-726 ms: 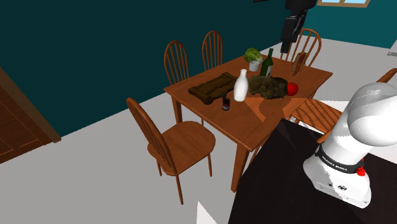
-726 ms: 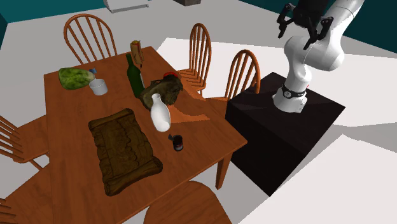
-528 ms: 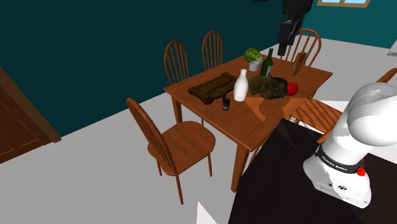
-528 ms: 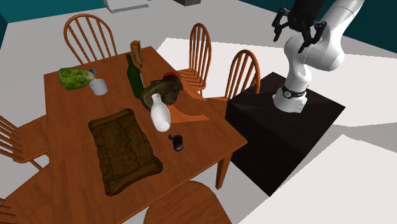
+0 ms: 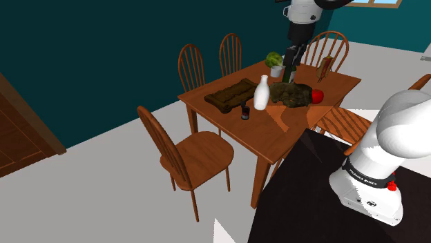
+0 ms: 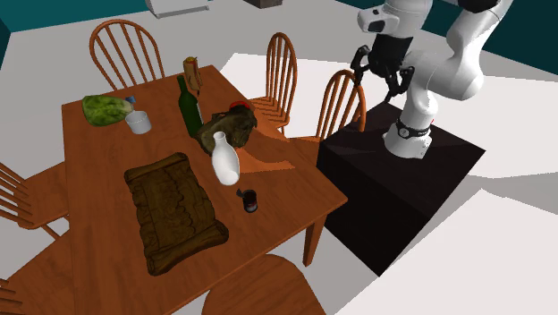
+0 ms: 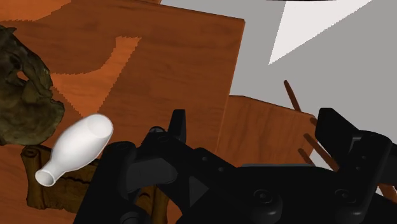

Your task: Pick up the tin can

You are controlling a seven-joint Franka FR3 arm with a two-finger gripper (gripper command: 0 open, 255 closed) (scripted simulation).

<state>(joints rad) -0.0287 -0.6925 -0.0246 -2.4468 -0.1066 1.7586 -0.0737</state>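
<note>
Pincer [image 6: 377, 80] gapes, apart from small dark tin can [image 6: 249, 200].

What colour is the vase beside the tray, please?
White; the vase shows best in the second exterior view.

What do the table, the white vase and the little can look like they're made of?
Table: wood, reddish brown with grain-like streaks, matte.
Vase: plain white and smooth, maybe ceramic; the look leaves it open.
Can: dark, nearly black, possibly metal, but too small to tell.
</note>
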